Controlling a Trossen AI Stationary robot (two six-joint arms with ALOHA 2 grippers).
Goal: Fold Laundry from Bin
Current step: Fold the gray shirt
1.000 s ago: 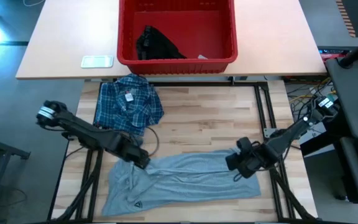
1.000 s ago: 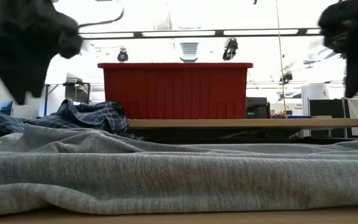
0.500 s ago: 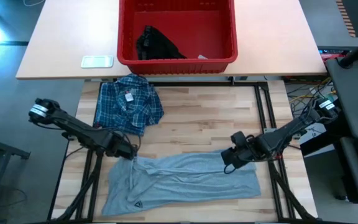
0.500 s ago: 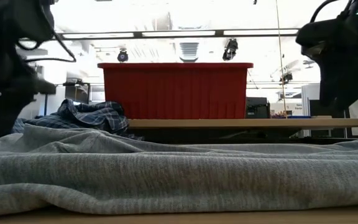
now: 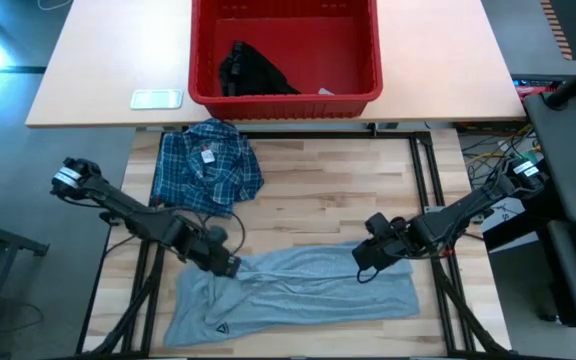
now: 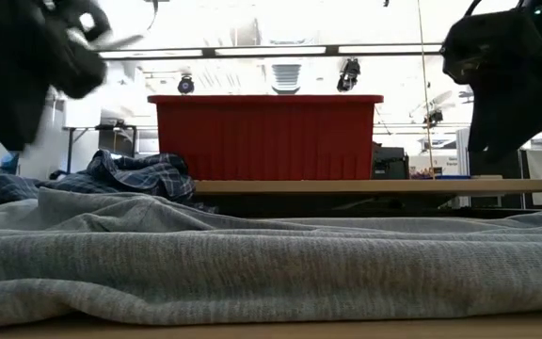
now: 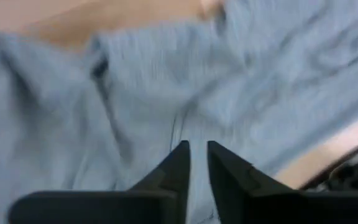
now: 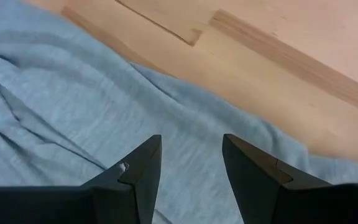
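Observation:
The light grey T-shirt (image 5: 298, 290) lies spread along the near part of the wooden table, with its small dark logo (image 5: 221, 325) near the left end. My left gripper (image 5: 228, 267) hovers over the shirt's far left part (image 7: 135, 93), its fingers almost together. My right gripper (image 5: 361, 262) hovers open over the shirt's far right edge (image 8: 185, 99). The plaid shirt (image 5: 208, 165) lies bunched at the table's far left. The red bin (image 5: 283, 95) stands on the tan table behind, with the black garment (image 5: 253, 72) inside.
A small white flat object (image 5: 156, 98) lies on the tan table left of the bin. Black frame rails (image 5: 423, 170) run along the wooden table's sides. Bare wood (image 5: 338, 190) shows between the plaid shirt, the grey shirt and the right rail.
My left gripper has swung toward the table's left and far side, then back toward the right and near side over the grey shirt's left part. My right gripper has moved a little toward the table's left. The grey shirt lies about as before.

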